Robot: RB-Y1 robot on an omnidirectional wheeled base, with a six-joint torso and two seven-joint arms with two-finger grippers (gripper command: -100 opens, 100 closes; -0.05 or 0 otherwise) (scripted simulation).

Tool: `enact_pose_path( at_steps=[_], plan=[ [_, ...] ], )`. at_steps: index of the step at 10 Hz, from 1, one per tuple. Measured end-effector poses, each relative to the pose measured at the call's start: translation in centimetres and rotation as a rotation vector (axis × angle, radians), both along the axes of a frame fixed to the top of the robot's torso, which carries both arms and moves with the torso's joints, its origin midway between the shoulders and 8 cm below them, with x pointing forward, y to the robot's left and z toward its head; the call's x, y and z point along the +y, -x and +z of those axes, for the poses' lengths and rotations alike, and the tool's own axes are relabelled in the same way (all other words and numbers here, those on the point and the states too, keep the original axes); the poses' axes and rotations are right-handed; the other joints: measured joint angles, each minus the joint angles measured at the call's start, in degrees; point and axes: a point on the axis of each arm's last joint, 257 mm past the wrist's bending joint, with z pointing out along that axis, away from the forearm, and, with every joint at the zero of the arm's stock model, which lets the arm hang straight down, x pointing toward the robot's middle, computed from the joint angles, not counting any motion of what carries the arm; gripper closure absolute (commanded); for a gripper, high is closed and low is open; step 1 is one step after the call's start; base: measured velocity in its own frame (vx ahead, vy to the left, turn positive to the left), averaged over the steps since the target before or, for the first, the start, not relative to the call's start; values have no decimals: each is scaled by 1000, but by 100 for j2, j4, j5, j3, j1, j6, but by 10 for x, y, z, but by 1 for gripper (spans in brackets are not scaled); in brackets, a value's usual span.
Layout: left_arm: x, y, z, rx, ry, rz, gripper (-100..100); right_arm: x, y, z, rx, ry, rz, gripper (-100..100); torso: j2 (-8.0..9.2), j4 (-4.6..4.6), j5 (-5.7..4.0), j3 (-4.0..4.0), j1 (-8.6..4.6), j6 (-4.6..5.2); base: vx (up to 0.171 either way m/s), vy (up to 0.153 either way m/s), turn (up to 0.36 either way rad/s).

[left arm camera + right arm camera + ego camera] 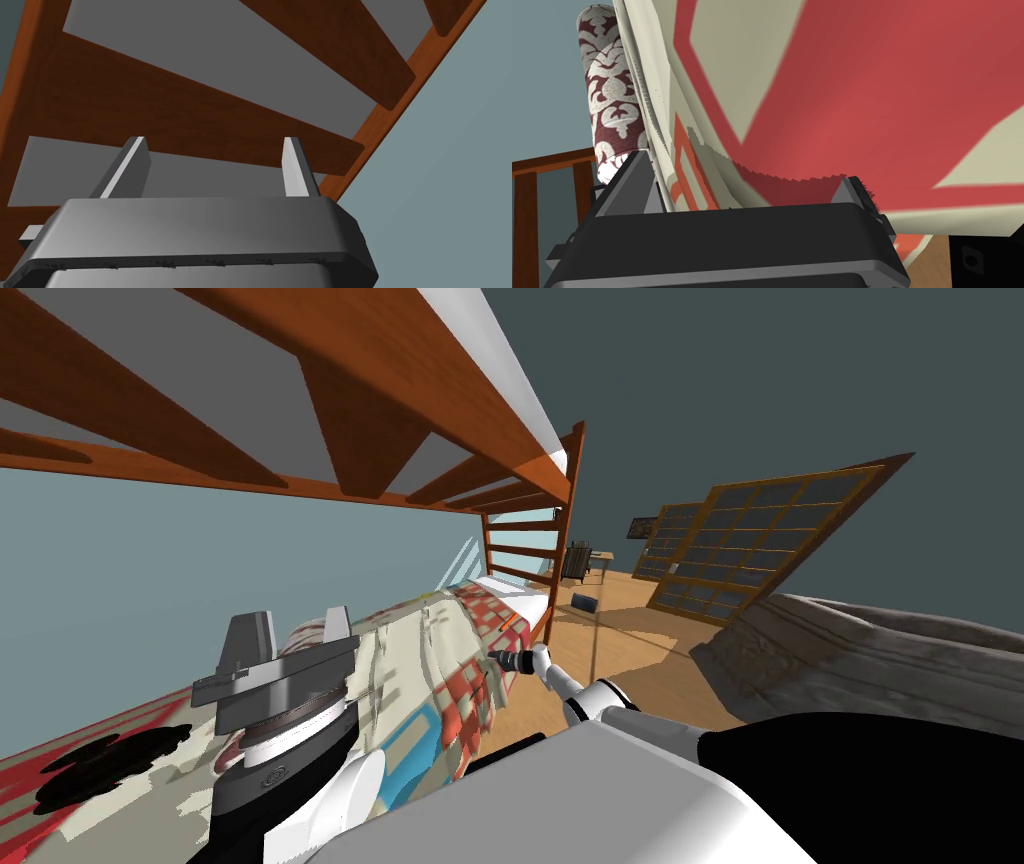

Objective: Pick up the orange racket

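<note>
The bunk bed [556, 503] takes up most of the scene. The wooden slats [200, 115] of its upper bunk run overhead, and a rail [552, 165] closes the far end. A patchwork quilt [420, 688] in red, cream and blue covers the lower mattress, and a maroon-and-white patterned bolster [612, 110] lies along it. On the near part of the quilt there is a black area [100, 768].

The left pincer [215, 142] is raised close under the slats. Its fingers are spread and hold nothing.

The right pincer [739, 175] is out at the quilt's hanging edge. Its fingers are spread, but folds of cloth lie between them and hide the tips.

The racket [509, 615] is, I judge, the thin orange streak on top of the quilt, near the right pincer and above it in the head view. It is too small to tell how it lies.

The main risk is that the right pincer closes where it is. It would then pinch the quilt, not the racket, and pulling back could drag the cover and slide or tip the racket off the bed. The cloth also blocks that hand's camera, so any reach from here would be made without a clear view. The hand likely needs to back out and come in over the mattress. If the torso rises for this, the left pincer could strike the slats.
</note>
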Motion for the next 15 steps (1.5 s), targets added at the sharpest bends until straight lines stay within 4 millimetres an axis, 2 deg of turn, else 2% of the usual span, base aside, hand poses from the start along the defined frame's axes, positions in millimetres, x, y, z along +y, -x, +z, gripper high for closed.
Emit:
enact_pose_path(
  at_steps=[1, 3, 10, 12, 13, 15],
  plan=[
    [0, 0, 0, 0, 0, 0, 0, -3, -2, -1, 4, -5, -12, -100, -12, -2, 0, -7, 0, 2, -28, 16, 391],
    [0, 0, 0, 0, 0, 0, 0, -25, -10, -2, 5, -9, -62, -100, -14, -3, 0, -8, 0, 2, -37, 7, 284],
    [0, 0, 0, 0, 0, 0, 0, -127, -24, -7, 4, -4, -261, -100, -8, -1, 0, -4, 2, -2, -40, 11, 275],
    [0, 0, 0, 0, 0, 0, 0, -143, -26, -6, 6, -9, -295, -100, -16, -3, -1, -9, -7, 7, -22, 13, 99],
    [0, 0, 0, 0, 0, 0, 0, -162, -27, -7, 4, -4, -324, -100, -13, -3, 0, -8, -2, 1, -30, 18, 271],
    [0, 0, 0, 0, 0, 0, 0, -186, -26, -3, -3, 6, -371, -100, -7, -1, 0, -4, -1, 1, -42, 15, 303]
  ],
)
